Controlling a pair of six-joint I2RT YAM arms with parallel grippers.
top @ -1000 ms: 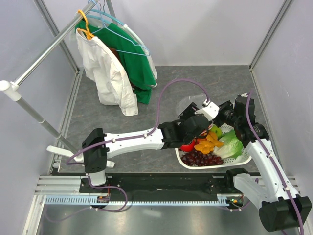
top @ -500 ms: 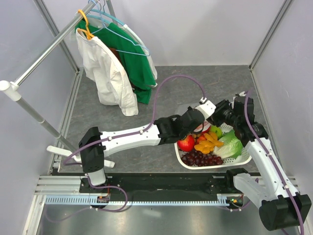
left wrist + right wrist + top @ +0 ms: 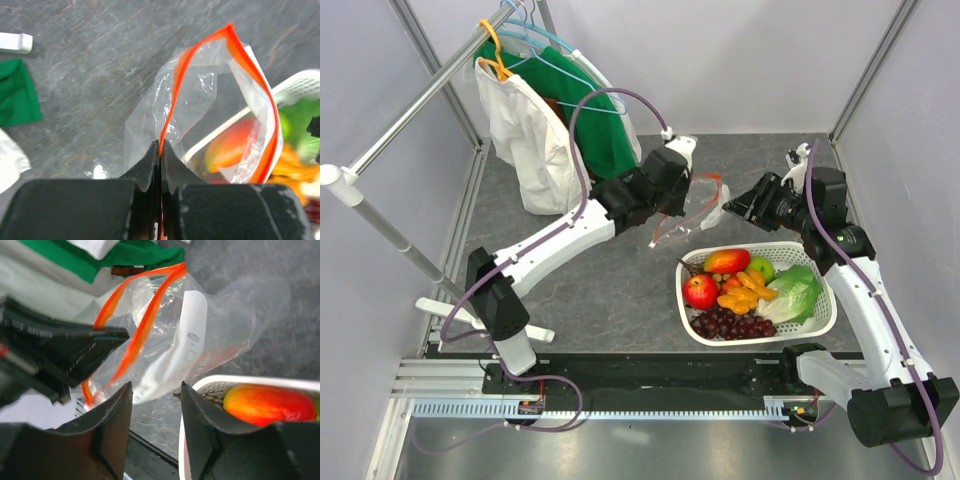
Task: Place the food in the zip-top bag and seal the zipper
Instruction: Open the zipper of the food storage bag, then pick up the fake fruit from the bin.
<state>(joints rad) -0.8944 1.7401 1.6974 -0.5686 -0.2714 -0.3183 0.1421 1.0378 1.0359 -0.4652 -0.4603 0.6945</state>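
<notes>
The left gripper (image 3: 686, 196) is pressed together on the orange-red zipper strip (image 3: 176, 85) of the clear, crinkly plastic zip-top bag (image 3: 692, 212). In the left wrist view its two black fingers (image 3: 149, 165) meet at the lower centre with the strip nipped between them. From there the strip climbs to a peak near the top of the frame and comes down the right side, so the bag's mouth gapes as a loop.

In the top view the bag hangs at the upper centre of the frame, just above and to the left of the white lattice plastic basket (image 3: 822, 328).

The right gripper (image 3: 738, 206) sits just to the right of the bag with its fingers spread and nothing between them. The right wrist view shows the bag (image 3: 227, 315) beyond its parted fingertips (image 3: 122, 397). The zipper strip (image 3: 146, 320) is at the upper left of that frame. Whether the right gripper touches the plastic cannot be told.

All the food lies in the basket at the lower right of the top view:
- a red-yellow mango (image 3: 727, 261) at the basket's upper edge
- a small green apple (image 3: 761, 267) beside the mango
- a red apple (image 3: 700, 291) at the left
- orange pieces (image 3: 744, 294) in the middle
- dark purple grapes (image 3: 728, 324) at the lower edge
- green lettuce (image 3: 791, 292) at the right
</notes>
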